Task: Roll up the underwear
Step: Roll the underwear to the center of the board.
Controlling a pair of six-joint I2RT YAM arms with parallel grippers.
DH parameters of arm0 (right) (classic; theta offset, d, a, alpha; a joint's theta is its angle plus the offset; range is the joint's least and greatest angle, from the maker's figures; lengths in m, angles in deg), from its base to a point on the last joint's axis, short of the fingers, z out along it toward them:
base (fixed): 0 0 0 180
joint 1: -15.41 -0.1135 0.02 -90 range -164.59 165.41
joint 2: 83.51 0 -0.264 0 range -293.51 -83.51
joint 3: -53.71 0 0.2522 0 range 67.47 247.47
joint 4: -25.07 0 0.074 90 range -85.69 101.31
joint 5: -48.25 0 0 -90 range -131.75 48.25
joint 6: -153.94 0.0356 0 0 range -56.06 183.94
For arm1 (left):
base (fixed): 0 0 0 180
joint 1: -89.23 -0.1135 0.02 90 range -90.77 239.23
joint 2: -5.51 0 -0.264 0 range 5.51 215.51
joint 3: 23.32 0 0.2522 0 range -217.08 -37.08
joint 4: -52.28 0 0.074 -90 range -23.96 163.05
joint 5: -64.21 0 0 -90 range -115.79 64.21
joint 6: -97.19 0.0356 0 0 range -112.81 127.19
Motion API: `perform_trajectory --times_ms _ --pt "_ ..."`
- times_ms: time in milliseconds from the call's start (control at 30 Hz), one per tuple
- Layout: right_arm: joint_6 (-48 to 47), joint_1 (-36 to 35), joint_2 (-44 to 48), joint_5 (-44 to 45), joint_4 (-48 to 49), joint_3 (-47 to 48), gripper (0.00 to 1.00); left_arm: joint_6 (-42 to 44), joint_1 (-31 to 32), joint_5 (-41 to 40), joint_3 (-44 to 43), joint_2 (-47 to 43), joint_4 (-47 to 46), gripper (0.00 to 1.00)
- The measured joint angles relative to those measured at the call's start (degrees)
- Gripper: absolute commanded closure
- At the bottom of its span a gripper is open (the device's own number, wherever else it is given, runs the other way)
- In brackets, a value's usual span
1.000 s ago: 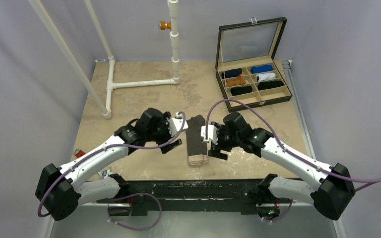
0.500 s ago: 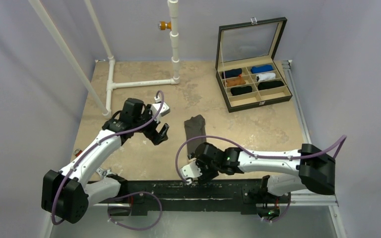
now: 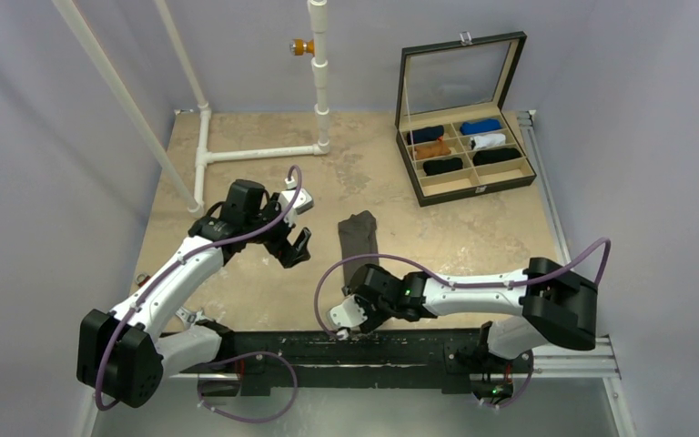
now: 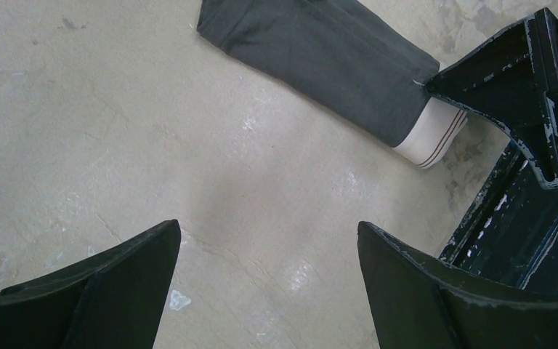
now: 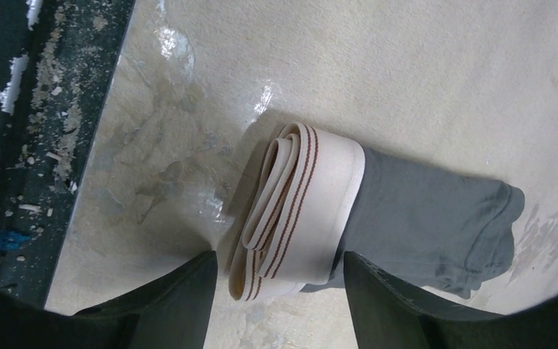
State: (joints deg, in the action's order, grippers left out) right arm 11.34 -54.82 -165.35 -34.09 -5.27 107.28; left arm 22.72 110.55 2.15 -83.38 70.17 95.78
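The underwear [image 3: 359,238] lies as a long, narrow folded grey strip on the table, its pale waistband toward the near edge. In the right wrist view the waistband [image 5: 298,203] shows as folded layers with red-brown stripes, and the grey fabric [image 5: 429,211] runs away from it. My right gripper [image 5: 280,258] [image 3: 364,289] hangs low over that end. Its jaws stand on either side of the waistband, close to its edges. My left gripper [image 3: 296,248] [image 4: 269,229] stands wide open over bare table, left of the underwear [image 4: 320,51].
An open compartment box [image 3: 467,150] with several rolled garments stands at the back right. A white pipe frame [image 3: 259,152] lies at the back left. The black rail [image 3: 328,346] runs along the near edge, just on the near side of my right gripper.
My right arm swung from the strip's right side to its near end, and its jaws have narrowed around the waistband. My left gripper moved slightly to the left, farther from the garment.
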Motion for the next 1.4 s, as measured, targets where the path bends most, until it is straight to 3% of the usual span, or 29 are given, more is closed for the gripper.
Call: perform_trajectory --times_ms 433,767,1133,1400 --pt "-0.11 0.0 -2.21 1.86 4.11 -0.96 0.64 0.0 0.0 0.22 0.0 0.15 0.0 0.1" --pt "0.83 0.0 -2.19 1.68 4.85 -1.64 0.97 0.04 0.0 0.26 0.0 0.17 0.0 0.1" --pt "5.2 2.21 -0.15 -7.15 -1.44 0.81 1.0 0.55 0.0 1.09 0.0 0.15 1.33 0.1" --pt "6.69 15.56 -3.1 -25.03 -11.8 11.32 1.0 0.94 0.0 2.75 0.0 -0.72 2.58 0.1"
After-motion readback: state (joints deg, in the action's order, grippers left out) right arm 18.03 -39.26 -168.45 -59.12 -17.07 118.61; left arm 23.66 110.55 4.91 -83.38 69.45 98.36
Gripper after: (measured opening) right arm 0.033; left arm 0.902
